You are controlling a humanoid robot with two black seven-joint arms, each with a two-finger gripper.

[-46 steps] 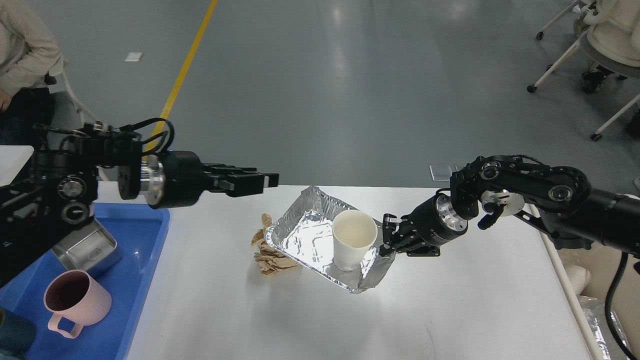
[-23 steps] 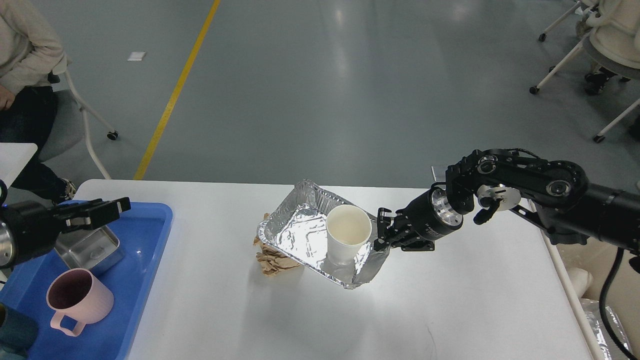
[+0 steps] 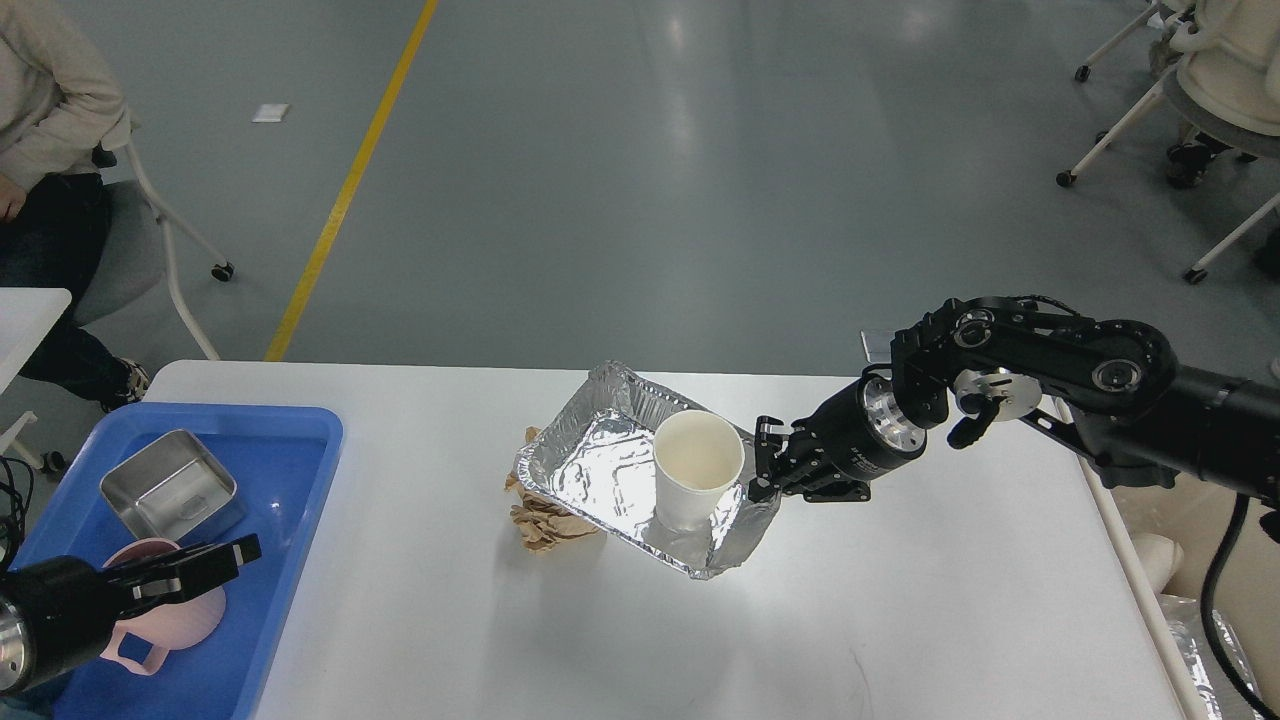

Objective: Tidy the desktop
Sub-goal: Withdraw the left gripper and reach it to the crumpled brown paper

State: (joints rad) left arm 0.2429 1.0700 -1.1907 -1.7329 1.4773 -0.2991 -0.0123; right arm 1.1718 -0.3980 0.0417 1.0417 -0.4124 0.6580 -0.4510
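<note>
The white desktop (image 3: pixel 900 600) fills the lower view. A crumpled foil tray (image 3: pixel 600 475) is held up above its middle, tilted, with a white paper cup (image 3: pixel 697 480) standing in it. Crumpled brown paper (image 3: pixel 540 525) lies at the tray's left edge, partly under it. My right gripper (image 3: pixel 765 468) is shut on the tray's right rim. My left gripper (image 3: pixel 205 570) hovers low at the left over the blue plastic tray (image 3: pixel 290 560), fingers slightly apart and empty.
The blue tray holds a steel box (image 3: pixel 170 485) and a pink mug (image 3: pixel 190 618) partly under my left gripper. A cream bin (image 3: pixel 1150 555) and more foil (image 3: pixel 1195 630) lie beyond the right table edge. A seated person (image 3: pixel 50 110) is at the far left.
My left arm has dropped and pulled back from mid-height over the table to low over the blue tray. My right gripper shifted the foil tray and cup slightly left.
</note>
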